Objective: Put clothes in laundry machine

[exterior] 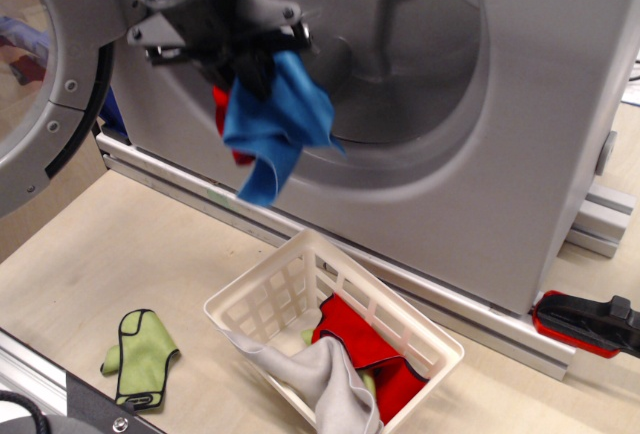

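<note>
My gripper (pixel 255 66) is shut on a bright blue cloth (pixel 275 124), with a bit of red cloth (pixel 222 119) hanging behind it. It holds them in the air in front of the left part of the round hole of the grey laundry machine (pixel 520 124). The ribbed drum (pixel 400 44) shows inside the hole. The porthole door (pixel 45 84) stands open at the left. A red cloth with dark trim (pixel 360 339) and a light grey cloth (pixel 335 389) lie in the white lattice basket (pixel 270 299) below.
A green cloth with dark trim (pixel 140 354) lies on the wooden table at the lower left. A red and black clamp (pixel 590 324) sits at the right by the machine's aluminium base rail (pixel 160 169). A metal rail (pixel 60 394) runs along the table's front edge.
</note>
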Robot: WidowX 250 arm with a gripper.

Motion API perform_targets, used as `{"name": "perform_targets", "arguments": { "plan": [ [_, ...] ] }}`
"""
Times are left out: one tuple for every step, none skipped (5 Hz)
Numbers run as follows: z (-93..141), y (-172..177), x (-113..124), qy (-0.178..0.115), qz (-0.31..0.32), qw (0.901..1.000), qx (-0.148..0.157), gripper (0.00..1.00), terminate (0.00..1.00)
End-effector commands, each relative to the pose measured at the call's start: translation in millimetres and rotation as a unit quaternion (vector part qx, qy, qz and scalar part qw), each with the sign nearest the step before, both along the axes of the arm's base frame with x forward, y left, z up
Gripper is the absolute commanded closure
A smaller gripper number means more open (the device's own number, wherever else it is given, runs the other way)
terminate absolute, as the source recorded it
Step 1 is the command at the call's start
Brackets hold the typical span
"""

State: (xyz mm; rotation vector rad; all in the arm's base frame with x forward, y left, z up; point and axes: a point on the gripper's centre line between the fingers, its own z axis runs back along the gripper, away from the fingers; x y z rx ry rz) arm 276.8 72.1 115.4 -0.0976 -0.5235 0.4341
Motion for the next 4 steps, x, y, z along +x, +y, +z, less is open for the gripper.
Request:
{"name": "perform_targets", "arguments": {
  "plan": [
    [9,7,40,-0.055,0.001,0.9981,0.030,1.00,0.00],
    [3,1,53,-0.078,-0.005,0.9959,0.045,1.00,0.00],
    [-4,-2,70,-0.079,0.010,0.9952,0.057,1.00,0.00],
    [-9,-3,90,-0.074,0.030,0.9952,0.057,1.00,0.00]
  ]
}}
